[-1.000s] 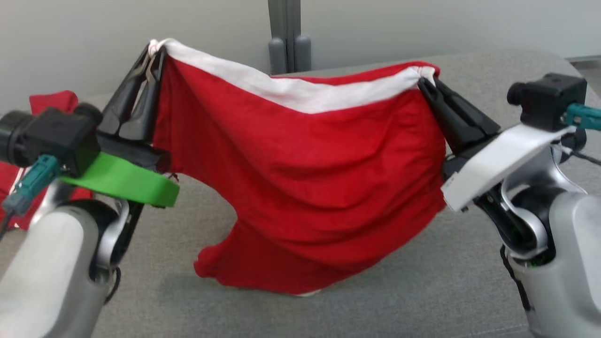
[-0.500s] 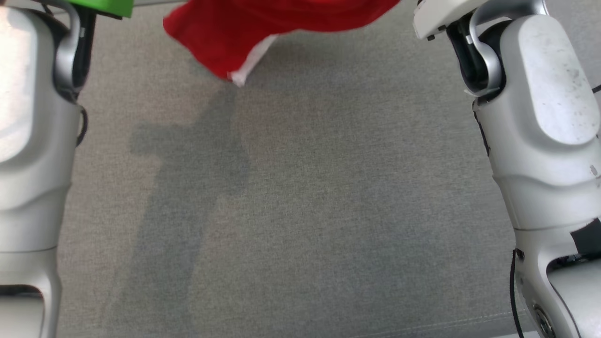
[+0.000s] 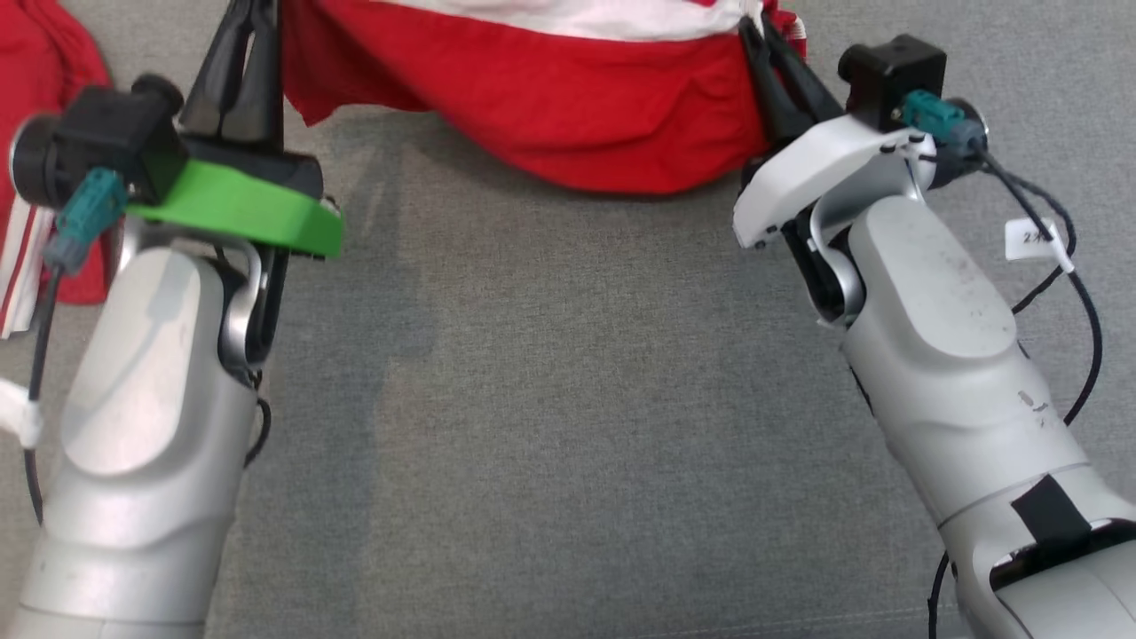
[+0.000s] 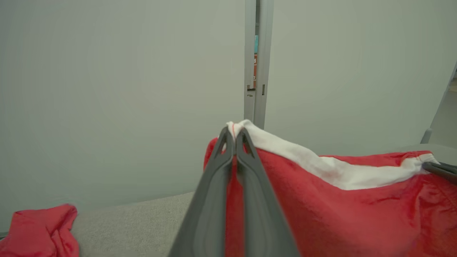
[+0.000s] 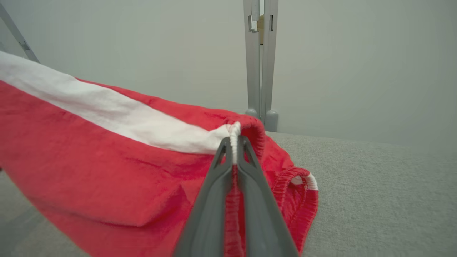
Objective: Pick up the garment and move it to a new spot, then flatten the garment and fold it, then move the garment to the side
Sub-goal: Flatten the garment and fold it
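The garment [image 3: 568, 115] is a pair of red shorts with a white band, stretched between my two grippers above the grey table [image 3: 568, 399]. My left gripper [image 4: 234, 130] is shut on the left end of the white band; its dark fingers [image 3: 241, 71] rise past the head view's top edge. My right gripper [image 5: 234, 141] is shut on the band's right end, and it is seen at the upper right in the head view [image 3: 753, 22]. The red cloth [image 5: 89, 153] sags between them. The elastic waist opening hangs by my right gripper.
Another red cloth [image 3: 40, 62] lies crumpled on the table at my far left [image 4: 39, 232], with a red-and-white striped edge [image 3: 18, 266] below it. A grey post [image 4: 257, 71] stands against the pale wall behind the table. Cables [image 3: 1056, 257] hang off my right wrist.
The head camera has tilted down and partly back, so the whole picture shifted. Both grippers keep their hold on the garment's band, which stays stretched between them.
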Available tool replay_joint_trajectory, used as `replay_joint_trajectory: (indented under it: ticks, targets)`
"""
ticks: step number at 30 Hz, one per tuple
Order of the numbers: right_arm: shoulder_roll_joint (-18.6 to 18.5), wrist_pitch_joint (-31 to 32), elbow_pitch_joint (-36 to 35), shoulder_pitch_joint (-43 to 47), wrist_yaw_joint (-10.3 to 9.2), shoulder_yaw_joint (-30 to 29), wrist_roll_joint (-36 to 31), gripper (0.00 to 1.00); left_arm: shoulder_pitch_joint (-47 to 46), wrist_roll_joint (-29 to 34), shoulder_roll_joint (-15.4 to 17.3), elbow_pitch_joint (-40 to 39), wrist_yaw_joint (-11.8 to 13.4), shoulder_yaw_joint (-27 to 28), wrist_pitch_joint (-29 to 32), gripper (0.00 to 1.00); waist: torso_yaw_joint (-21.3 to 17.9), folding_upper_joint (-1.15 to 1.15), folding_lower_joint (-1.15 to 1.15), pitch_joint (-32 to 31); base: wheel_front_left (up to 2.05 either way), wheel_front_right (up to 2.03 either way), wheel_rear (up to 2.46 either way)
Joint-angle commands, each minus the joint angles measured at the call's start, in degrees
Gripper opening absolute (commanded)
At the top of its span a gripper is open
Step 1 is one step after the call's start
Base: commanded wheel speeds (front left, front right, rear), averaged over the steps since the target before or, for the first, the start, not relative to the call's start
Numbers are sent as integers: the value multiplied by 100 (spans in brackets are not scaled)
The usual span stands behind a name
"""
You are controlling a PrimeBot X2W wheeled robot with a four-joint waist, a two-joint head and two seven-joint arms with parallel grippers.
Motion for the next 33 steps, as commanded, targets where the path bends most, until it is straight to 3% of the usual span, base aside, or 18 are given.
replay_joint_trajectory:
  ticks: [1,10,17,25,33]
  targets:
    - [-16,-76,26,125,0,34,58,0,184,37,-46,-133,-30,89,-18,0,-16,0,-1,-78,0,0,0]
    - [-18,-180,-269,620,0,162,504,0,1095,215,-194,-693,-79,327,-11,0,-38,0,-1,-503,0,0,0]
    - [-134,-182,-966,1502,0,261,716,0,2094,321,-313,-1393,-105,485,-11,0,19,0,-1,-1129,0,0,0]
    - [-374,149,-2374,3059,0,99,702,0,3583,316,-491,-2274,94,386,-1,0,154,0,-1,-1986,0,0,0]
    - [-524,1168,-4461,4937,0,-239,433,0,4794,254,-387,-3454,314,236,417,0,104,0,-1,-2394,0,0,0]
